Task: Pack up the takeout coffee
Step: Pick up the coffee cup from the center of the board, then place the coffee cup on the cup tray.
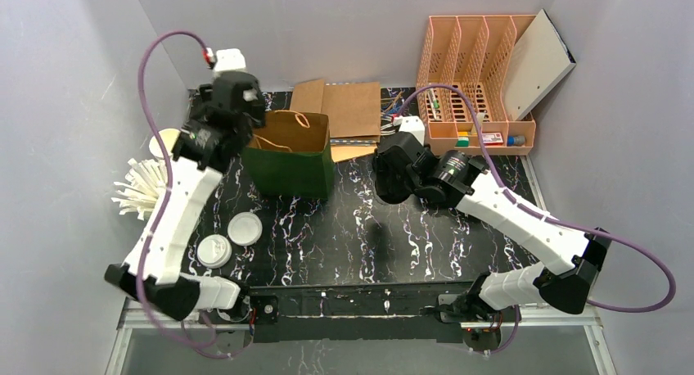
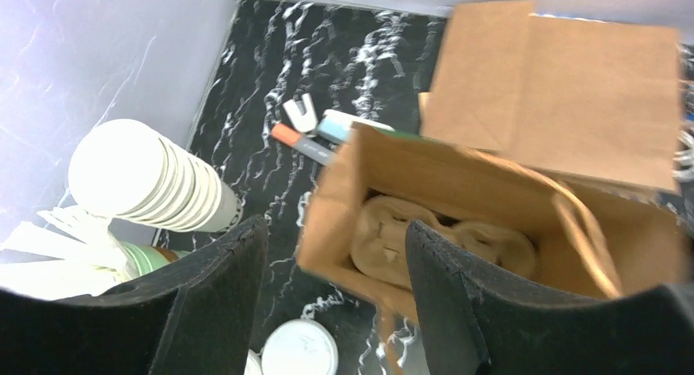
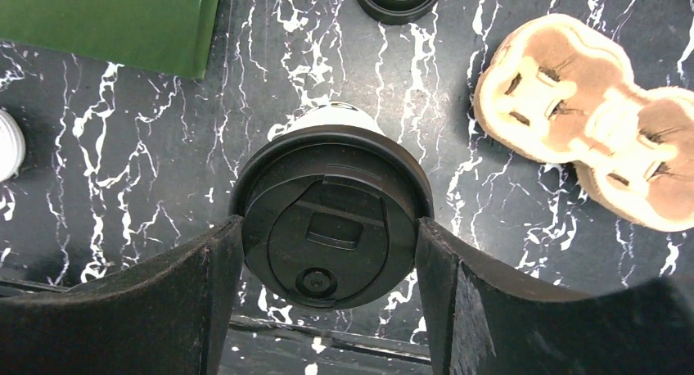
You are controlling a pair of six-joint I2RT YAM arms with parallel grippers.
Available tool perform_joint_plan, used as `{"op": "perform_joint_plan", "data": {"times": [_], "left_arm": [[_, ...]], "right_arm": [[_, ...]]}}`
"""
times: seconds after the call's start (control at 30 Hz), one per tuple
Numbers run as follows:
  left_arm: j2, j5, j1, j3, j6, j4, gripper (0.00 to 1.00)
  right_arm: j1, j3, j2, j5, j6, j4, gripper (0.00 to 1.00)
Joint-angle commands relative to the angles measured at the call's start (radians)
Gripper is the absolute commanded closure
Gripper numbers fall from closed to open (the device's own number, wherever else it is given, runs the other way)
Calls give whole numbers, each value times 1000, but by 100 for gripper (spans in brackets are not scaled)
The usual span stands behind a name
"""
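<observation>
Clamping black-lidded cup (image 3: 331, 252), right gripper (image 3: 327, 228); top view hides it.

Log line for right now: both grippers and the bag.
left gripper: open, empty, by green bag | green bag: cup carrier inside | right gripper: shut on coffee cup, outside bag
</observation>
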Motion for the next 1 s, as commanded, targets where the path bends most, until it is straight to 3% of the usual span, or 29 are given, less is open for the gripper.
{"op": "perform_joint_plan", "data": {"times": [0.0, 0.07, 0.13, 0.33, 0.67, 0.9, 0.97], "left_arm": [[74, 456, 384, 69, -7, -20, 39], [120, 646, 502, 65, -26, -24, 39], [158, 715, 541, 59, -38, -35, 39], [173, 771, 547, -37, -50, 19, 38], [158, 864, 547, -72, -18, 39, 36], [221, 862, 547, -66, 28, 20, 46], [247, 861, 547, -54, 33, 14, 53]], "right_arm": [[-7, 27, -20, 6, -101, 49, 35], [-8, 28, -30, -10, -129, 63, 36], [-7, 30, -33, -25, -151, 71, 36], [-7, 43, -40, -63, -246, 84, 37], [-7, 5, -98, -78, -322, 168, 39], [-6, 26, -104, -82, -379, 193, 42], [-8, 46, -115, -93, -404, 199, 42]]}}
